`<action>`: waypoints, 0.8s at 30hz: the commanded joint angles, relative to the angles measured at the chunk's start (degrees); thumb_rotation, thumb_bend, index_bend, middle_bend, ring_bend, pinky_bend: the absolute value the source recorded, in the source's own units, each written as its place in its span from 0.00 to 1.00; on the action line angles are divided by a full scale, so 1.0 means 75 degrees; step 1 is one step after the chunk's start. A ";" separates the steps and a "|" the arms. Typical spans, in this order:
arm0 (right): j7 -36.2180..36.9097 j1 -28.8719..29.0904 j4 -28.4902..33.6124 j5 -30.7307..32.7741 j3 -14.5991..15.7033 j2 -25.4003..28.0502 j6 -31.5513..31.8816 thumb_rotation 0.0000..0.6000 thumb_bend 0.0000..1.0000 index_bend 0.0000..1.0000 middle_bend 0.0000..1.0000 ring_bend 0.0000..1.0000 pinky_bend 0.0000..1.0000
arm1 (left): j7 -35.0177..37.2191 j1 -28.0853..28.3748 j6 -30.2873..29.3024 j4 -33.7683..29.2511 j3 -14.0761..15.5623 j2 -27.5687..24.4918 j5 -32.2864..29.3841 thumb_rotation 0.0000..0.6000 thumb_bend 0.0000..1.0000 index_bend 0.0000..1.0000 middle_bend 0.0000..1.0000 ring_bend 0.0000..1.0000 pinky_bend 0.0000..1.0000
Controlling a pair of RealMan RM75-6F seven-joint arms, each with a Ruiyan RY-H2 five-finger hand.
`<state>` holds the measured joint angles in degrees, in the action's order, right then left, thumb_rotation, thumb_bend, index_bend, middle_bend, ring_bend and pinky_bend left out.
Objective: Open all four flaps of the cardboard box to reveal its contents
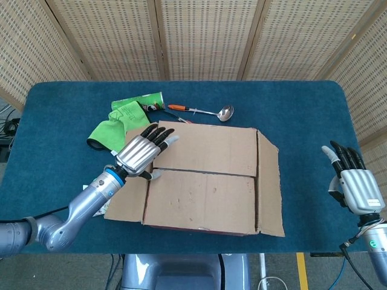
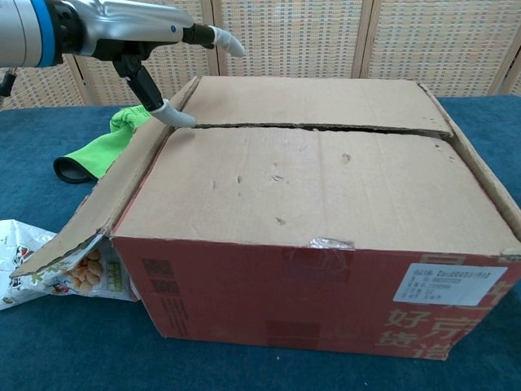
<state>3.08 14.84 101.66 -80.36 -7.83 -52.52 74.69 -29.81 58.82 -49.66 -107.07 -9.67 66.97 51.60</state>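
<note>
Risk: my left hand [image 1: 144, 152] could slip off the seam [image 1: 202, 173] and only press the top flaps down, since they lie flat and shut with almost no edge to catch; a hard pull might drag the whole box [image 1: 199, 178] instead.
Left hand: open, fingers spread, holding nothing; it hovers over the box's left top corner, thumb tip at or just above the seam, and I cannot tell if it touches.
Right hand [image 1: 355, 185]: open and empty, well apart from the box at the table's right edge.
Box: centre of the blue table [image 1: 290, 109], side flaps splayed outward, two long flaps not yet opened.
Nearby: green cloth [image 1: 112, 128], ladle [image 1: 208, 111], snack bag [image 2: 37, 269] under the left flap.
</note>
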 commanded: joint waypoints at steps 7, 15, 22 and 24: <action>0.0146 -0.0054 -0.0107 0.0014 0.0007 0.0017 0.0031 1.00 1.00 0.03 0.00 0.00 0.00 | -0.0498 0.0203 -0.0306 0.0110 0.0108 0.0371 -0.0341 0.83 0.27 0.00 0.00 0.00 0.00; 0.0262 -0.0097 -0.0192 0.0003 0.0008 0.0030 0.0070 1.00 1.00 0.03 0.00 0.00 0.00 | -0.0889 0.0335 -0.0589 0.0270 0.0179 0.0704 -0.0576 0.83 0.27 0.00 0.00 0.00 0.00; 0.0339 -0.0134 -0.0230 0.0013 0.0011 0.0058 0.0083 1.00 1.00 0.03 0.00 0.00 0.00 | -0.1067 0.0411 -0.0710 0.0451 0.0229 0.0941 -0.0752 0.83 0.27 0.00 0.00 0.00 0.00; 0.0348 -0.0140 -0.0234 0.0012 0.0011 0.0062 0.0086 1.00 1.00 0.04 0.00 0.00 0.00 | -0.1106 0.0425 -0.0773 0.0515 0.0222 0.1012 -0.0794 0.83 0.27 0.00 0.00 0.00 0.00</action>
<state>5.68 13.80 99.90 -80.27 -7.75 -52.06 75.33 -37.96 61.93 -55.30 -103.36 -8.00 74.39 45.78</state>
